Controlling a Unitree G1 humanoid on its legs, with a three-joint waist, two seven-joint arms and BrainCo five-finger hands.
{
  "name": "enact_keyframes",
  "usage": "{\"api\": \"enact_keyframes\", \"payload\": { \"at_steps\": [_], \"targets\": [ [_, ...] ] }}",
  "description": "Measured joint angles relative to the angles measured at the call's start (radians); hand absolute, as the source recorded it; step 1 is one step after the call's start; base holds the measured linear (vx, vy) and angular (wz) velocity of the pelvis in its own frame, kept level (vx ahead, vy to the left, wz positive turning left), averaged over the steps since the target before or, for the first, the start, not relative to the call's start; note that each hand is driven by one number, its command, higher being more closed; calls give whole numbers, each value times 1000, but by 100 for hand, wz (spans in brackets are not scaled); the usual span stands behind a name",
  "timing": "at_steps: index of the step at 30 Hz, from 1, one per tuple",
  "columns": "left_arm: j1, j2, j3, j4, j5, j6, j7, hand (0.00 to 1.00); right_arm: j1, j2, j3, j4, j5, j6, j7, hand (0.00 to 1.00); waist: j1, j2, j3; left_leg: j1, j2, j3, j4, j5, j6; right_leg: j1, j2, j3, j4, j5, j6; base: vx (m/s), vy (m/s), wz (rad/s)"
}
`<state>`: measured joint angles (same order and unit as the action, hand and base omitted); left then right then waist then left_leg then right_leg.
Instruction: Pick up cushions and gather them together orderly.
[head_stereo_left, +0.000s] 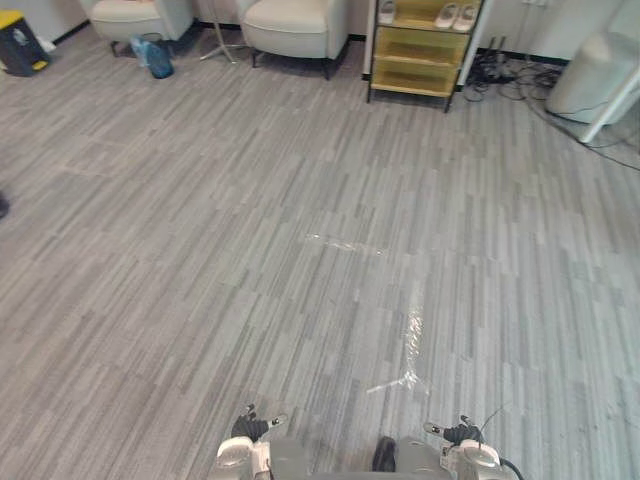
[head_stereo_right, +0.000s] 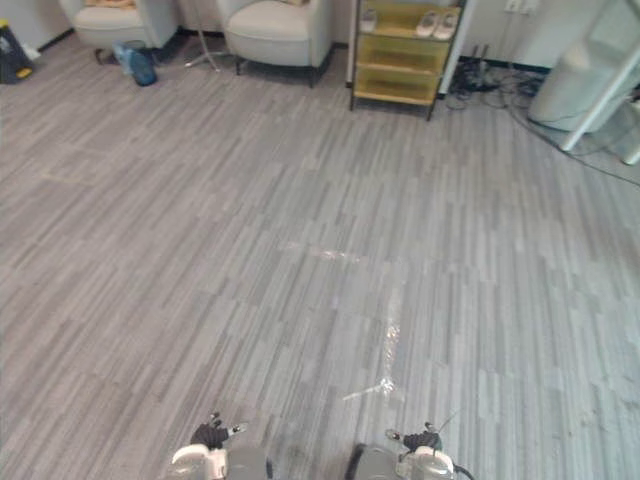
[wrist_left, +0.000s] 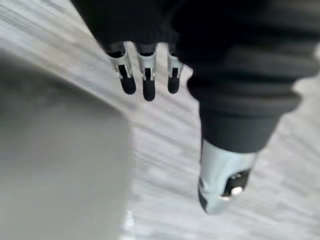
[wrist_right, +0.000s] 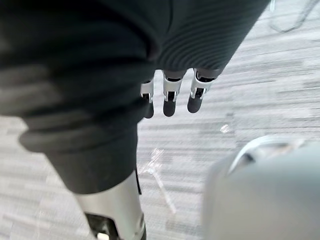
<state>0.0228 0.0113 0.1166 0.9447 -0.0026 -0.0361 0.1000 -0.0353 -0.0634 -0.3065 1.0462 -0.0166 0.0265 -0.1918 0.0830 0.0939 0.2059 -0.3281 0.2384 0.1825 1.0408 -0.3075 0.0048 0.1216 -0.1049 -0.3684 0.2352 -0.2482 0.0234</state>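
Left hand (wrist_left: 148, 82) and right hand (wrist_right: 169, 102) hang slack-fingered over the floor (head_stereo_left: 300, 250).

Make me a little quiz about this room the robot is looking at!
1. True or false: the left hand is gripping something.
2. What stands just right of the right-hand armchair? A) a yellow shelf B) a bed C) a fridge
3. Fill in: on the shelf's top level lie white ___.
Key: 1 false, its fingers hang straight and hold nothing; 2 A; 3 shoes.
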Motion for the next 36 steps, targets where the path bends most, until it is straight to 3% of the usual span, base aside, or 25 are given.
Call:
{"api": "enact_keyframes", "payload": {
  "at_steps": [1, 2, 3, 4, 5, 6, 9, 11, 13, 14, 15, 17, 18, 20, 22, 23, 24, 26, 27, 29, 31, 33, 36],
  "targets": [
    [-2, 0, 1, -3, 0, -1, -1, 0, -7, 2, -1, 0, 2, 0, -4, 0, 3, -2, 2, -31, -12, 21, -62, -10, 0, 20, -8, -2, -17, 0, 0, 583, 81, -1],
    [-9, -1, 2, -14, 0, -3, -4, 0, -15, 5, -7, -4, 14, 0, -7, 0, 10, -7, 6, -74, -49, 40, -233, 2, -9, 55, -26, -9, -38, -1, 2, 471, 141, -8],
    [-10, -3, -2, -16, 1, -3, -4, 0, -11, 1, -11, -5, 17, -1, -8, 0, 22, -6, 6, -71, -94, 29, -513, 109, -41, 93, -30, -4, -54, -13, 24, 494, 160, -13],
    [-9, -3, -11, -16, -5, -6, -6, 0, -10, -1, -13, -3, 17, 0, -8, 0, 31, -4, 6, -55, -115, 5, -629, 291, -24, 120, -20, 12, -73, -30, 54, 513, 147, 2],
    [-24, 13, -22, -13, -5, -8, -5, 0, -13, 18, 1, 16, 17, 1, -8, 0, 31, -44, 7, -37, -149, 23, -633, 271, -9, 151, -51, 34, -104, -37, 62, 485, 104, 22],
    [-41, 24, -26, -8, 1, -9, -5, 0, -32, 28, 8, 26, 17, -1, -7, 0, 26, -72, 9, -40, -166, 21, -644, 255, -6, 143, -47, 69, -133, -14, 38, 534, 87, 25],
    [-48, 34, -14, -3, -1, -5, -7, 0, -52, 20, 4, 30, 16, 0, -8, 0, 40, -85, 9, -47, -162, 27, -509, 160, 32, 175, -55, 124, -117, 71, 90, 442, 86, 3],
    [-45, 40, -12, 4, -1, -2, -7, 0, -55, 20, 6, 30, 11, -2, -4, 0, 48, -84, 2, 12, -157, 49, -501, 96, 28, 139, -75, 190, 29, 90, 117, 433, 113, -26],
    [-40, 44, -20, 17, -2, 1, -8, 0, -54, 21, 9, 32, -7, -3, -2, 0, 43, -89, -6, 72, -162, 61, -545, 51, 18, 12, -113, 216, 302, 149, 177, 422, 100, -32],
    [-40, 50, -25, 27, -3, 4, -8, 0, -53, 21, 9, 37, -11, 0, -1, 0, 40, -90, -2, 125, -167, 66, -580, 30, 18, -95, -149, 207, 516, 148, 185, 349, 51, -23],
    [-39, 59, -37, 38, -2, 9, -7, 0, -49, 21, 10, 39, -13, 2, 1, 0, 33, -90, -2, 187, -174, 67, -614, 29, 16, -151, -173, 165, 623, 70, 138, 359, 18, -11],
    [-19, 72, -65, 41, -2, 11, -5, 0, -18, 17, 41, 38, -16, 2, 1, 0, 20, -85, -1, 309, -178, 75, -695, 30, 14, -213, -191, 54, 627, -19, 60, 395, -33, 5],
    [-19, 76, -66, 40, -3, 10, -4, 0, -16, 13, 48, 33, -22, 0, 3, 0, 19, -82, 0, 346, -174, 79, -723, 30, 13, -256, -182, 16, 572, -37, 40, 380, -105, 1],
    [-22, 79, -66, 40, -3, 10, 2, 0, -18, 0, 60, 33, -24, 0, 6, 0, 14, -78, 2, 383, -153, 79, -750, 30, 13, -338, -130, -5, 388, -26, 36, 352, -155, 10],
    [-17, 84, -73, 42, -2, 6, 4, 0, -22, -9, 75, 29, -24, -1, 6, 0, -2, -89, -1, 425, -140, 71, -786, 27, -18, -386, -66, 33, 92, 121, 34, 400, -206, 39],
    [-9, 90, -78, 46, -1, 6, 3, 0, -14, -12, 75, 31, -23, -1, 7, 0, -18, -107, -7, 450, -157, 41, -796, 5, -62, -384, -52, 85, 11, 316, 8, 381, -230, 34],
    [-10, 61, -74, 64, -4, 6, 4, 0, -21, -31, 74, 34, -24, -3, 9, 0, -19, -68, -10, 470, -125, 12, -801, -3, -76, -383, -29, 88, 61, 290, -25, 442, -270, 27],
    [-7, 39, -79, 70, 1, 5, 4, 0, -19, -55, 73, 33, -25, -7, 8, 0, -26, -28, -25, 470, -90, -20, -788, 1, -82, -383, -1, 85, 92, 210, -30, 325, -191, 12],
    [-12, 34, -82, 70, 1, 5, 4, 0, -17, -55, 71, 34, -24, -8, 8, 0, -27, -21, -28, 463, -77, -35, -761, 1, -83, -378, 6, 71, 95, 186, -36, 341, -231, 30],
    [-33, 30, -92, 68, 2, 5, 2, 0, -8, -41, 27, 30, -20, -10, 10, 0, -32, -10, -22, 370, -19, -83, -536, 14, -100, -321, 40, 28, 79, 156, -55, 366, -245, 35],
    [-36, 18, -72, 58, 3, 5, -1, 0, 8, -17, 31, 21, -19, -11, 5, 0, -22, -15, -9, 237, 35, -128, -199, 102, -88, -223, 72, 10, 45, 113, -75, 326, -138, 23],
    [-31, 12, -65, 29, 2, 4, -7, 0, 18, -12, 35, 16, -12, -10, 1, 0, -19, -21, -1, 159, 35, -140, -109, 45, -92, -151, 90, 13, 15, 95, -88, 274, -64, -5],
    [-28, 11, -65, 14, 0, 4, -9, 0, 8, 2, 29, 8, -4, -8, -5, 0, -3, -23, 1, 85, -46, -143, -332, 7, -83, -97, 84, 58, -31, 104, -68, 247, 53, -46]
  ]
}}
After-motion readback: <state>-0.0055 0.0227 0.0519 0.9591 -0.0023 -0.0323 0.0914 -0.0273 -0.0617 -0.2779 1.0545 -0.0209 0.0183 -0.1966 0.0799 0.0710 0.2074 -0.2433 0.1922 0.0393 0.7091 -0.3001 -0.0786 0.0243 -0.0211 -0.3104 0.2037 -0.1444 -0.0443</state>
